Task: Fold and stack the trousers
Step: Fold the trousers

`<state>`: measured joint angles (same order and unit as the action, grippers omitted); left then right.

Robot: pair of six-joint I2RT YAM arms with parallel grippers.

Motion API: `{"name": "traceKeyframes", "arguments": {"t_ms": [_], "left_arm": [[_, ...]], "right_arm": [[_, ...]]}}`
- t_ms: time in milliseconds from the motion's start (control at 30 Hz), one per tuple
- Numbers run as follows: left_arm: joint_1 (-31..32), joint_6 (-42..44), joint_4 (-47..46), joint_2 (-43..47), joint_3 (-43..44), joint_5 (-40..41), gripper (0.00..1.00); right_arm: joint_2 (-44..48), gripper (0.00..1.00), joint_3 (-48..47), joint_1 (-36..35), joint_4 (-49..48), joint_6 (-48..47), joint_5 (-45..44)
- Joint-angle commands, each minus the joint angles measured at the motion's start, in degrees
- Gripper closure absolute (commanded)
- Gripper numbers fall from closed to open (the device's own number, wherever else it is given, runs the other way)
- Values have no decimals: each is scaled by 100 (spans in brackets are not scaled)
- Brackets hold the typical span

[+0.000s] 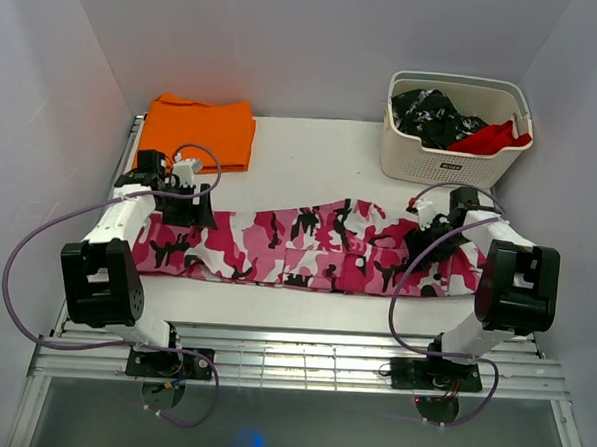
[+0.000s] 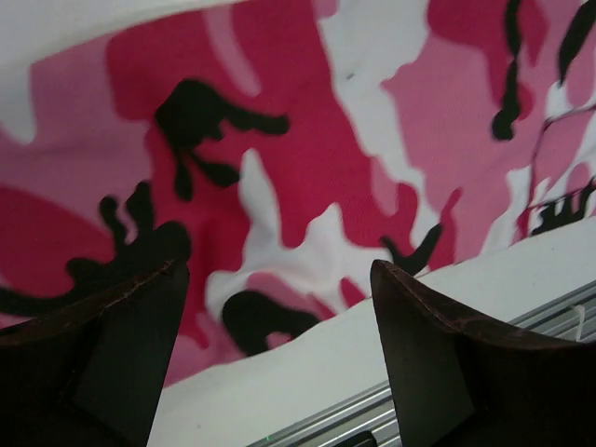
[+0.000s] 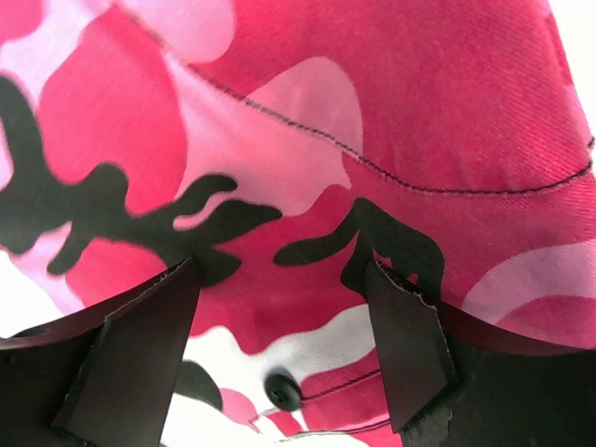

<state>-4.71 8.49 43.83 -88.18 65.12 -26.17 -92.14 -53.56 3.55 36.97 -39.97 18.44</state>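
Note:
The pink camouflage trousers [image 1: 307, 246] lie spread lengthwise across the white table, left to right. My left gripper [image 1: 191, 210] hovers over their left end, jaws open; in the left wrist view [image 2: 279, 270] its dark fingers [image 2: 121, 345] frame the cloth's near edge [image 2: 307, 186] and bare table. My right gripper [image 1: 425, 240] is over the right end, jaws open; in the right wrist view [image 3: 279, 270] its fingers [image 3: 410, 345] straddle pink cloth [image 3: 372, 112] with a seam and a black button [image 3: 282, 389]. Neither holds anything.
A folded orange cloth [image 1: 201, 130] lies at the back left. A white basket [image 1: 450, 161] at the back right holds a black-and-white speckled garment [image 1: 429, 115] and a red one [image 1: 493, 139]. Metal rails [image 1: 301, 359] run along the near table edge.

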Motion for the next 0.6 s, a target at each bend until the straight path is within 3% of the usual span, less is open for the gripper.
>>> {"name": "traceKeyframes", "arguments": {"t_ms": [0,267,400,567], "left_arm": [[-74,548,257,627,-227,156,11],[-91,610,178,495,-378,227,13],[-424,382,160,644,-80,-220,14],[-1636,670,651,109,763,-985,19]], "right_arm": [[-287,22,215,750,74,-826,-1183],[-280,26,-119,1121,152,-1382,-1598],[99,27,-540,658,801,-1181,-783],[468,28,-919,-345,1348,-514,-332]]}}
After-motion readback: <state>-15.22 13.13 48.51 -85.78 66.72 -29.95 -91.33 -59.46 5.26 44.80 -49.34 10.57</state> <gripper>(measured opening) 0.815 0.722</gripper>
